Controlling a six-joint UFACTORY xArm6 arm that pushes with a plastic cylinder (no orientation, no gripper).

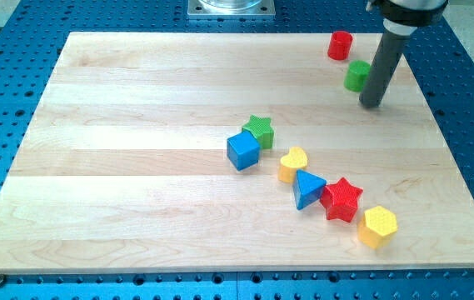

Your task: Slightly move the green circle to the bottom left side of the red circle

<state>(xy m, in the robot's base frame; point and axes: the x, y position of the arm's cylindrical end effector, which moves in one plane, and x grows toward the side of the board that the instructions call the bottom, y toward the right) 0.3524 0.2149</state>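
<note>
The red circle [340, 45] stands near the view's top right corner of the wooden board. The green circle [356, 76] sits just below it and slightly to its right. My tip [371, 103] is at the end of the dark rod, just right of and a little below the green circle, very close to it or touching it.
A cluster lies in the middle and lower right: green star [259, 130], blue cube [243, 151], yellow heart [293, 163], blue triangle [308, 189], red star [341, 199], yellow hexagon [377, 227]. The board's right edge [436, 108] is near the rod.
</note>
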